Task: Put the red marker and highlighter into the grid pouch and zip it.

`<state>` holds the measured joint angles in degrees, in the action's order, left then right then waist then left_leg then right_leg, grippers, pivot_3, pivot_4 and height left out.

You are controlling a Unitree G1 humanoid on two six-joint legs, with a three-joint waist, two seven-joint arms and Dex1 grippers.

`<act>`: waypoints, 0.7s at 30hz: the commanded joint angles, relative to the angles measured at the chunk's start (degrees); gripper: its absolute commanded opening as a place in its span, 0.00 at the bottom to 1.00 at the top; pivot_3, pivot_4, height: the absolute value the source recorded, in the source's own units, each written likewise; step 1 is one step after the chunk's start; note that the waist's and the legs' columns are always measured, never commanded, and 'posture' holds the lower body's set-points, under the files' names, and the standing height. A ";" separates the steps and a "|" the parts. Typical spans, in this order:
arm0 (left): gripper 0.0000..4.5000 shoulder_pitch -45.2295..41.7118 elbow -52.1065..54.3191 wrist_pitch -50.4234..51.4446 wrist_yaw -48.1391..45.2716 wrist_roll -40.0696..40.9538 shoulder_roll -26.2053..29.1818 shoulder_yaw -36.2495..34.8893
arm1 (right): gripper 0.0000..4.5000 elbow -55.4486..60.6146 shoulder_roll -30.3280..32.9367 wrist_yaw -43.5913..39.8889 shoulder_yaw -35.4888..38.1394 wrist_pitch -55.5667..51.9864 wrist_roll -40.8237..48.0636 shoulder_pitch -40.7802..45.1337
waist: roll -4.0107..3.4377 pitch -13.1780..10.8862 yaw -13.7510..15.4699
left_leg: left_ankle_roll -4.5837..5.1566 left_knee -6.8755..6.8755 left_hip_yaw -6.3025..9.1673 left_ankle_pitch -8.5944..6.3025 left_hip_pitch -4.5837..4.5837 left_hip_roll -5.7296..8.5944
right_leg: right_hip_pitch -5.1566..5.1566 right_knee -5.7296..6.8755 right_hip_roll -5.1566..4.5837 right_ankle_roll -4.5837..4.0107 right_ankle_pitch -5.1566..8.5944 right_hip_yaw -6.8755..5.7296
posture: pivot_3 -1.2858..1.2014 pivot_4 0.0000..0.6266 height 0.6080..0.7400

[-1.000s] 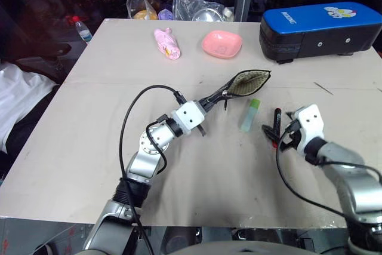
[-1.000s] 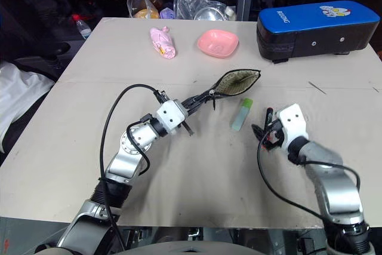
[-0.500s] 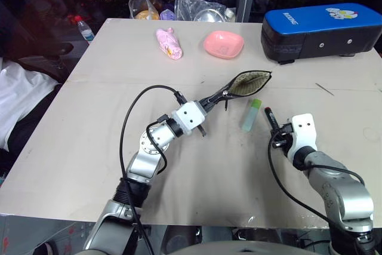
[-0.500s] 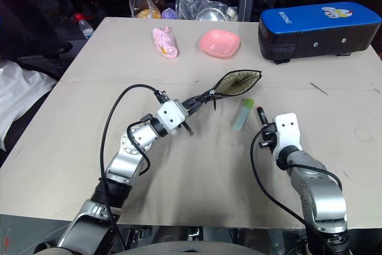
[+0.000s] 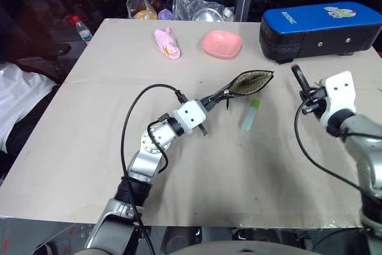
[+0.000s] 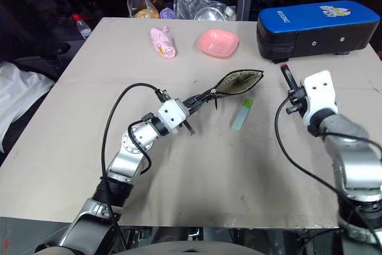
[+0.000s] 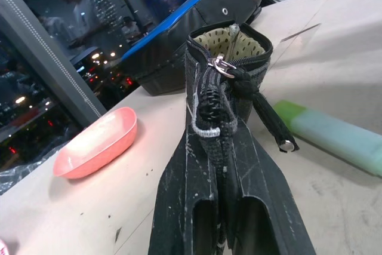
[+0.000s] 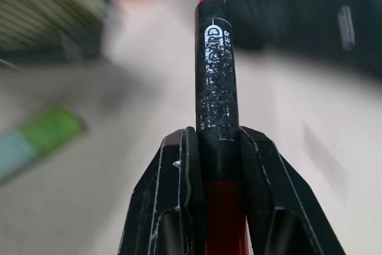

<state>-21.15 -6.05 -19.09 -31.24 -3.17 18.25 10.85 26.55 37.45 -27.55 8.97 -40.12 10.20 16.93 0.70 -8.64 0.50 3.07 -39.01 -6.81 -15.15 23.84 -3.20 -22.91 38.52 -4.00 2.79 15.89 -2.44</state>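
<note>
Red marker [image 8: 218, 88] pinched in R gripper [image 8: 218, 165] (wrist cam: white lettering).

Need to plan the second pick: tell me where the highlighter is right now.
In the left eye view the highlighter lies flat on the table, just below the open mouth of the grid pouch, between both arms and apart from the pouch.

A beige table [image 5: 89, 147] carries a pink dish [image 5: 221, 44] and a pink wrapped item [image 5: 166, 43] near its far edge, with a blue-and-black hard case [image 5: 321, 31] at the far right corner. Behind the table's edge sit clear plastic bags [image 5: 197, 5], one holding something yellow [image 5: 145, 14], and a small bottle [image 5: 82, 29].
</note>
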 commanded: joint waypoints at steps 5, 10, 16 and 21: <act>0.00 -2.28 -0.65 -1.09 -0.04 0.11 0.12 -0.41 | 0.07 -11.27 11.75 -22.31 -10.23 30.26 -3.94 8.74 | 0.02 -0.02 -0.13 | -0.01 0.01 -0.04 0.01 -0.01 0.00 | 0.00 -0.03 0.00 0.00 0.00 0.02 | 0.52 0.24 1.00; 0.00 -2.52 -0.63 -1.13 0.13 -0.20 0.28 -0.21 | 0.07 -23.13 11.29 -27.51 -16.84 43.14 -9.17 17.38 | 0.02 -0.03 -0.13 | -0.02 -0.05 -0.06 0.01 -0.02 -0.04 | 0.01 -0.01 -0.01 0.00 0.00 0.02 | 0.52 0.24 1.00; 0.00 -1.96 0.27 -0.96 0.54 -0.57 0.46 0.03 | 0.07 -36.32 11.01 -28.53 -21.44 58.60 -16.37 22.97 | 0.02 -0.05 0.24 | -0.02 -0.06 -0.15 0.01 0.01 -0.07 | 0.00 -0.06 -0.07 0.00 0.00 0.04 | 0.52 0.24 1.00; 0.00 -1.89 0.53 -1.07 0.26 -0.89 0.72 0.21 | 0.07 -46.49 11.03 -27.91 -23.33 69.21 -20.71 28.16 | 0.01 -0.06 0.12 | -0.03 -0.09 -0.19 0.02 -0.03 -0.07 | 0.00 -0.01 -0.06 0.00 -0.01 0.04 | 0.52 0.24 1.00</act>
<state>-22.77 -7.75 -19.28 -31.23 -4.11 18.72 11.30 -16.61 48.19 -55.97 -14.40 23.65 -8.69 42.04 0.71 -8.71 0.61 3.04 -39.10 -7.00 -15.12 23.80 -3.28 -22.91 38.53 -4.05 2.79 15.89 -2.40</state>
